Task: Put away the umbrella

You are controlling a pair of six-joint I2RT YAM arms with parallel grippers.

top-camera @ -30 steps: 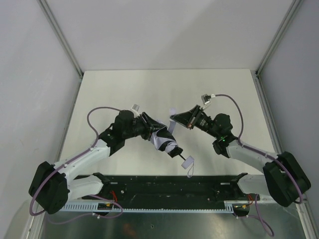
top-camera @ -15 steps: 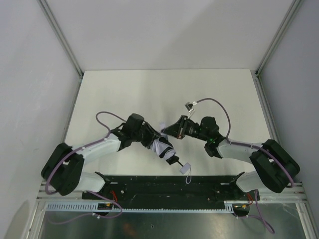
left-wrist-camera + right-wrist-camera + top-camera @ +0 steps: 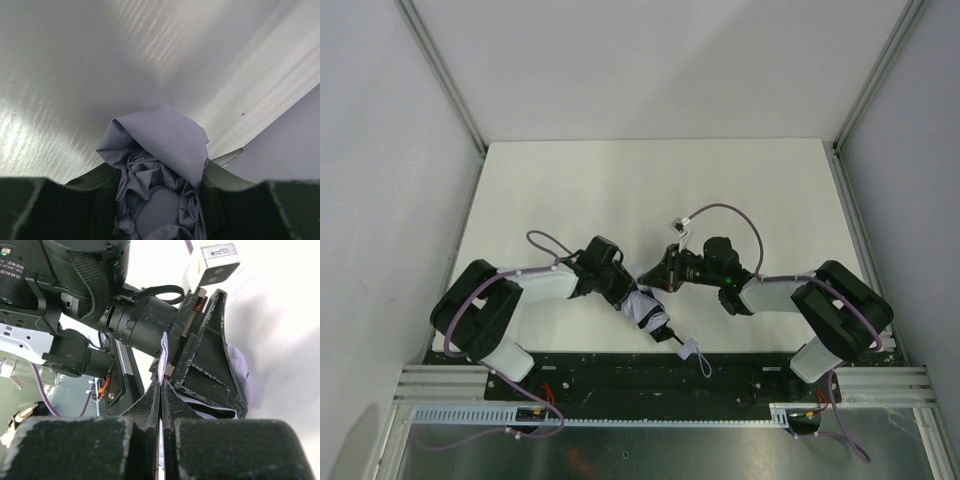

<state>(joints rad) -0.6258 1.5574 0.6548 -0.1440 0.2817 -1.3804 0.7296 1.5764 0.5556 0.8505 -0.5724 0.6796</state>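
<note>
The umbrella (image 3: 645,308) lies folded near the table's front edge, a pale lavender bundle with its black shaft (image 3: 672,337) and small handle with loop strap (image 3: 690,352) pointing toward the arm bases. My left gripper (image 3: 628,293) is shut around the bunched canopy, which fills the space between its jaws in the left wrist view (image 3: 160,170). My right gripper (image 3: 652,282) meets it from the right. In the right wrist view the right gripper (image 3: 161,387) is pressed shut on a thin strip of the umbrella's fabric (image 3: 163,352), right against the left gripper's finger (image 3: 205,365).
A black rail (image 3: 650,375) with the arm bases runs along the near edge, just below the umbrella's handle. Grey walls (image 3: 390,150) enclose the white table (image 3: 650,190) on the left, right and back. Lavender cables (image 3: 720,212) loop over both wrists.
Both arms have drawn back toward the near edge and the grippers have closed in on each other. The umbrella has moved down with them, its handle now near the black rail.
</note>
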